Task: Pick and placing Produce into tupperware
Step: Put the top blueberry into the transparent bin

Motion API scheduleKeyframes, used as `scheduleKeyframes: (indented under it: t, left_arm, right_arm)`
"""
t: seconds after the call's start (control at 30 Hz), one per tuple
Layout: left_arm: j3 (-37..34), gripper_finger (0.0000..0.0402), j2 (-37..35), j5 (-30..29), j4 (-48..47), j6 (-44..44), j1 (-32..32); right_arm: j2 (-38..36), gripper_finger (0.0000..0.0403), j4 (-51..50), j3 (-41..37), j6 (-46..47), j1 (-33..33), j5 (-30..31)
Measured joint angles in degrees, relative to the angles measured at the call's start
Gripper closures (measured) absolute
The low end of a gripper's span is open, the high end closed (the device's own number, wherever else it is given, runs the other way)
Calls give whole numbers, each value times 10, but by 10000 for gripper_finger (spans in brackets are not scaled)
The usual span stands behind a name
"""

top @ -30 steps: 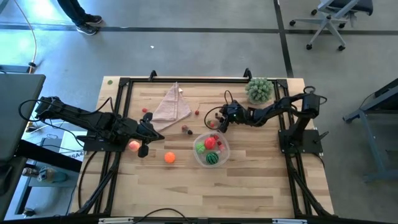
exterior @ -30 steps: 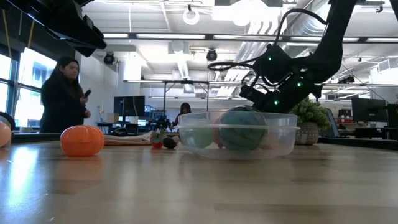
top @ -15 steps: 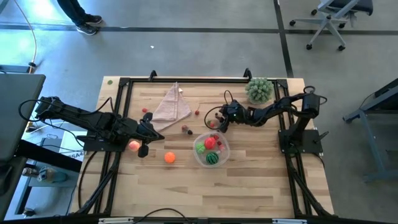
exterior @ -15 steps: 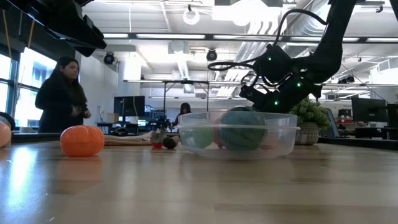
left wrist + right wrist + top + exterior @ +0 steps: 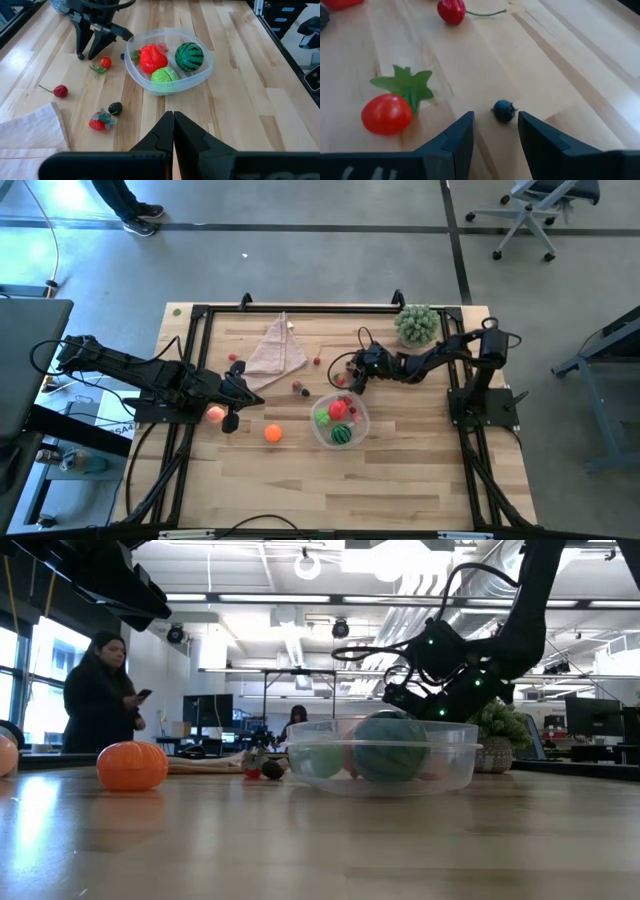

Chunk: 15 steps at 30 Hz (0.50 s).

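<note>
The clear tupperware (image 5: 340, 421) stands on the table and holds a red apple (image 5: 152, 57), a green apple (image 5: 164, 76) and a striped melon (image 5: 189, 56). An orange (image 5: 273, 433) and a pink peach (image 5: 215, 414) lie on the wood to its left. My right gripper (image 5: 495, 117) is open, low over the table beside the tub's far rim. A tiny dark berry (image 5: 503, 111) lies just ahead of its fingertips, untouched. A small red fruit with a green leaf (image 5: 386, 114) lies beside it. My left gripper (image 5: 173, 117) is shut and hovers over the table's left part.
A folded pink cloth (image 5: 275, 350) lies at the far middle and a bushy plant (image 5: 417, 325) at the far right. Small red and dark berries (image 5: 102, 119) are scattered between the cloth and the tub. A person (image 5: 98, 690) stands beyond the table.
</note>
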Motion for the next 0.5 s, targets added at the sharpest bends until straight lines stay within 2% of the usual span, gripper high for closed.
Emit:
scheduleKeyframes:
  t: [0.23, 0.5]
  left_arm:
    - [0, 401, 0, 0, 0, 0, 0]
    - [0, 401, 0, 0, 0, 0, 0]
  right_arm:
    - [5, 258, -5, 12, -5, -1, 23]
    - [5, 268, -9, 13, -5, -4, 22]
